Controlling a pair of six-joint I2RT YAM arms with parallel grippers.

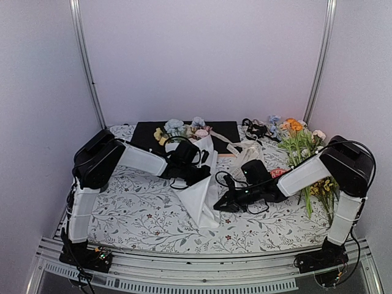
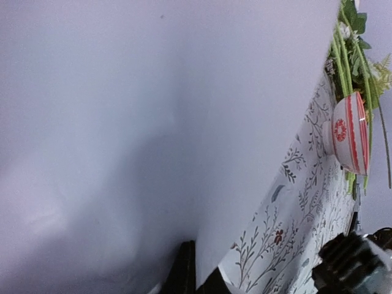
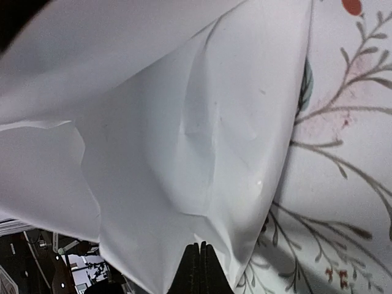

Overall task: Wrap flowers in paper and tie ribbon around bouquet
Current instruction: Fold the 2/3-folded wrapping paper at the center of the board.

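The bouquet lies mid-table as a white paper [image 1: 205, 199] cone, its point toward me. Blue, pink and yellow flowers [image 1: 177, 128] show at its far, wide end. My left gripper [image 1: 197, 176] reaches in from the left and is shut on the paper [image 2: 153, 122], whose edge runs between the dark fingers [image 2: 184, 272]. My right gripper [image 1: 220, 205] sits at the cone's lower right side, tips pressed together [image 3: 199, 246] on the creased paper [image 3: 184, 141]. The cream ribbon [image 1: 244, 150] lies loose behind the right gripper.
A black sheet [image 1: 147, 131] lies at the back under the blooms. Orange and yellow sprigs [image 1: 297, 131] and green stems [image 2: 346, 55] lie at the right, beside a red-and-white bowl [image 1: 278, 173] [image 2: 350, 131]. A black ribbon [image 1: 254, 130] sits at the back right.
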